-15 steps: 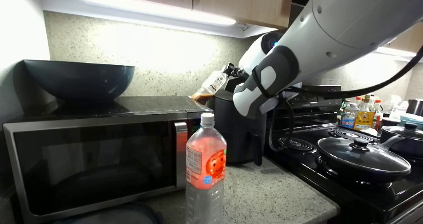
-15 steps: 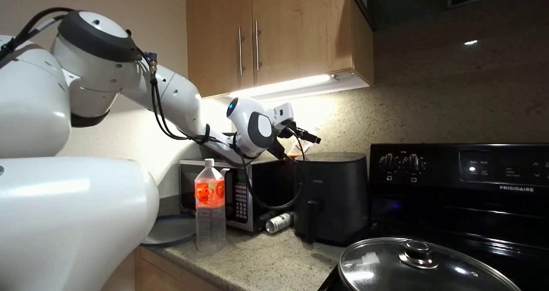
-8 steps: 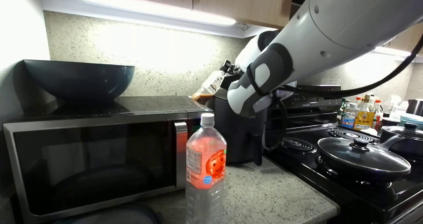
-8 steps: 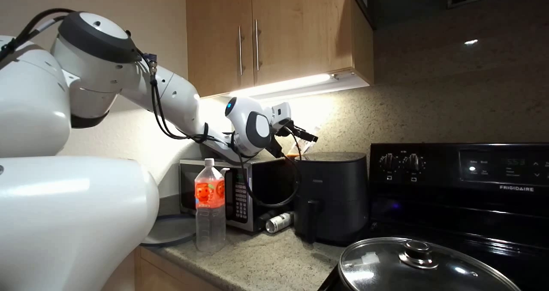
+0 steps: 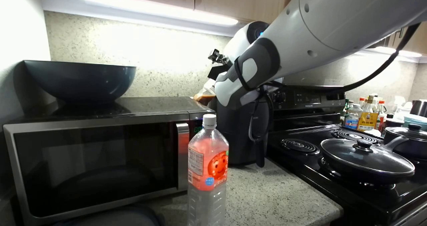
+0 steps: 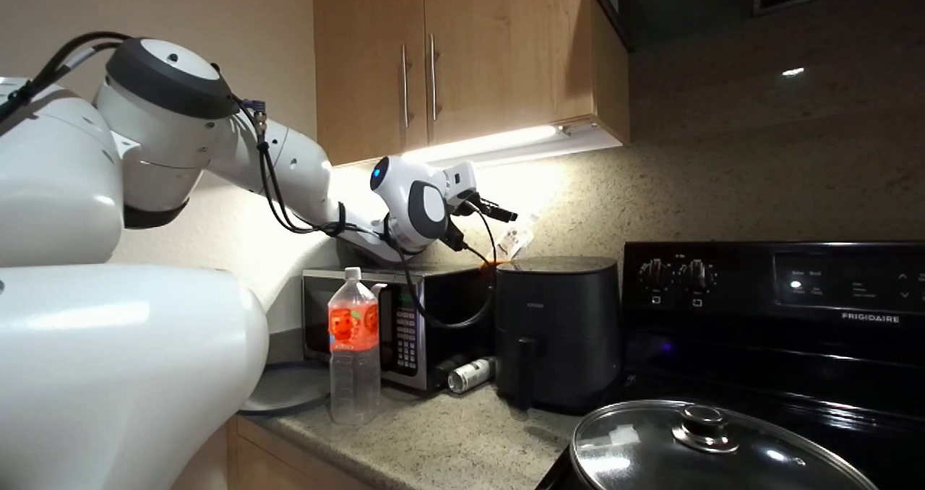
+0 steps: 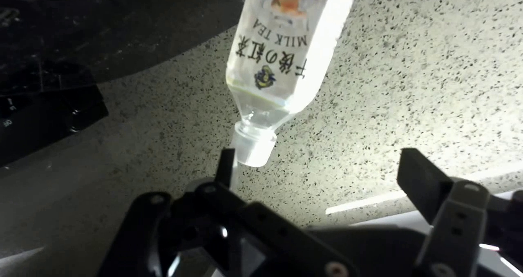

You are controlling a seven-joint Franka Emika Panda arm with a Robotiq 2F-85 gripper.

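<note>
1. Vs. a second ago: we have the gripper [image 7: 316, 164] shifted up and toward the microwave [image 5: 100, 166] side of the air fryer [image 6: 556, 331], off the milk tea bottle [image 7: 282, 44]. Bottle itself hasn't budged; in an exterior view the arm [image 5: 330, 32] now covers more of it.
2. Gripper state: fingers [image 7: 421, 183] spread wide; in the wrist view we see the bottle's cap [image 7: 254, 148] near one fingertip, gap hard to judge.
3. Arm pose: reaching out over the microwave, wrist [image 6: 405, 186] bent, gripper end above the air fryer's microwave-side edge.
4. Milk tea bottle: tilted, capped end up, base low by the air fryer's far microwave-side edge. We see brown liquid [image 5: 205, 98] pooled at the base end. What it rests on, we can't tell.
5. Clear bottle [image 5: 207, 169]: orange label, capped, upright on the worktop [image 5: 273, 192], out on the air fryer's microwave side.
6. Can [image 6: 471, 375]: on its side, just beside the air fryer's foot.
7. Bowl [image 5: 80, 81]: on the microwave, beside the air fryer; inside hidden from us.
8. Lidded pan [image 5: 367, 162]: on the stove [image 5: 303, 162], the air fryer's other side; contents we can't make out.
</note>
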